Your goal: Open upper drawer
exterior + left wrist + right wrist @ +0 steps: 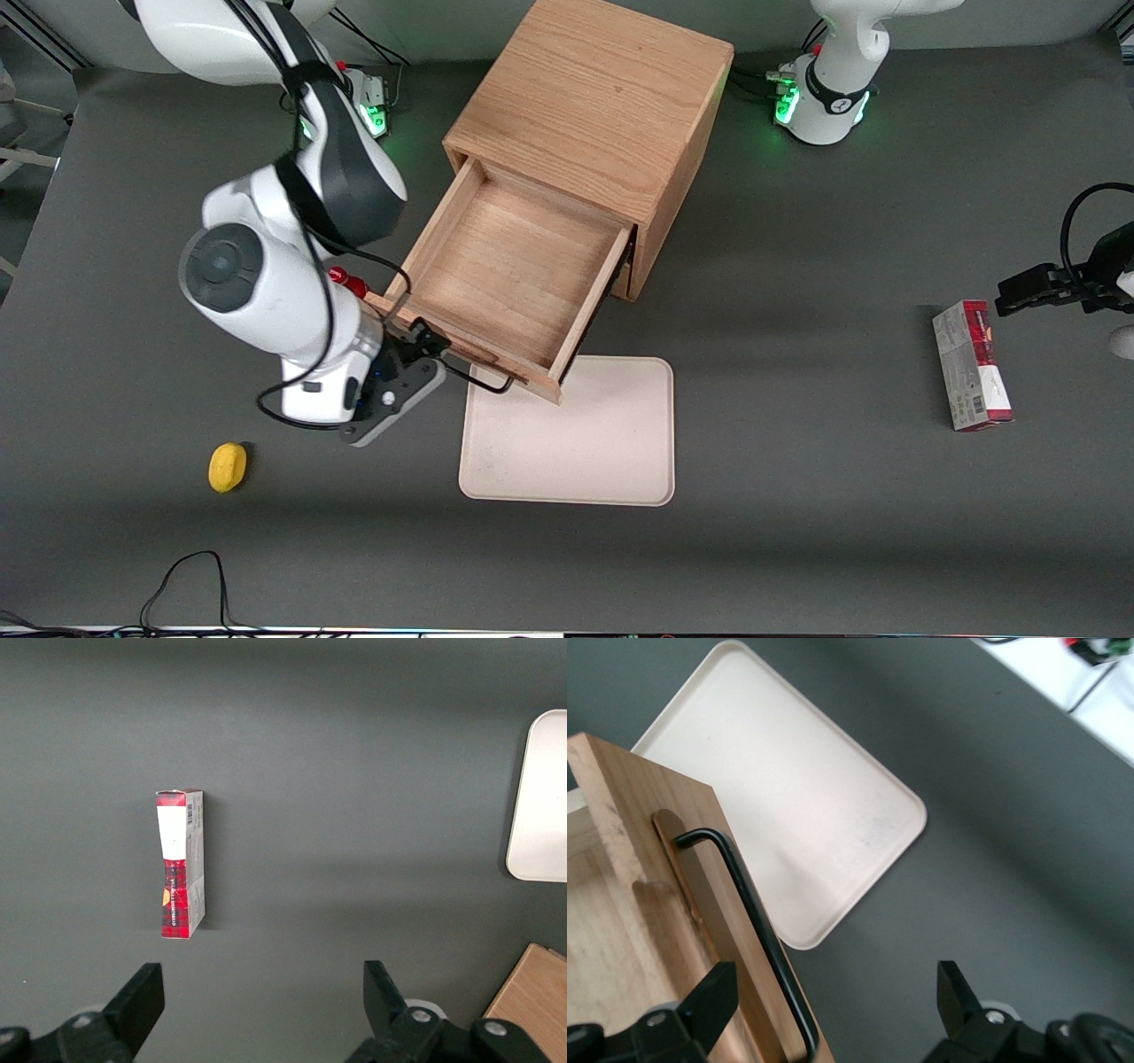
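The upper drawer (pixel 518 266) stands pulled far out of the oak cabinet (pixel 594 97), and its plain wooden inside shows with nothing in it. A dark wire handle (pixel 483 379) runs along the drawer front (pixel 647 859). My right gripper (pixel 428 344) is at the end of that handle nearest the working arm. In the right wrist view the gripper (pixel 833 1001) is open. One end of the handle (pixel 757 921) lies between its fingers (pixel 713 997) without either pad touching it.
A cream tray (pixel 576 434) lies flat on the dark table just under and in front of the drawer front, also seen as the tray (pixel 797 797). A small yellow object (pixel 228 466) sits nearer the front camera, by the working arm. A red box (pixel 972 363) lies toward the parked arm's end.
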Robot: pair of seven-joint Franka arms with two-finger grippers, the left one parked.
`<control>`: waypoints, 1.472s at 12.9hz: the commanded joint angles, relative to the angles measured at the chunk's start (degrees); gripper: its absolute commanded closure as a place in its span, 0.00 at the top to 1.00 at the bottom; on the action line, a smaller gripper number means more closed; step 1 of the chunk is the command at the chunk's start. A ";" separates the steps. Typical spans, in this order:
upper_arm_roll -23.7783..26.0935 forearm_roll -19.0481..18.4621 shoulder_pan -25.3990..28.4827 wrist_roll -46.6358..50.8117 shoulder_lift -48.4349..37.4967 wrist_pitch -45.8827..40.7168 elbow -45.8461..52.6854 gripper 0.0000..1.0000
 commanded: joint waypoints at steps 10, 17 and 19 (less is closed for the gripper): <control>-10.44 -0.72 -5.36 17.27 -16.30 -11.45 -7.30 1.00; 8.36 -11.27 -27.96 17.27 -29.06 -5.55 -24.02 1.00; 8.46 -11.27 -28.42 17.18 -29.16 -4.59 -25.00 1.00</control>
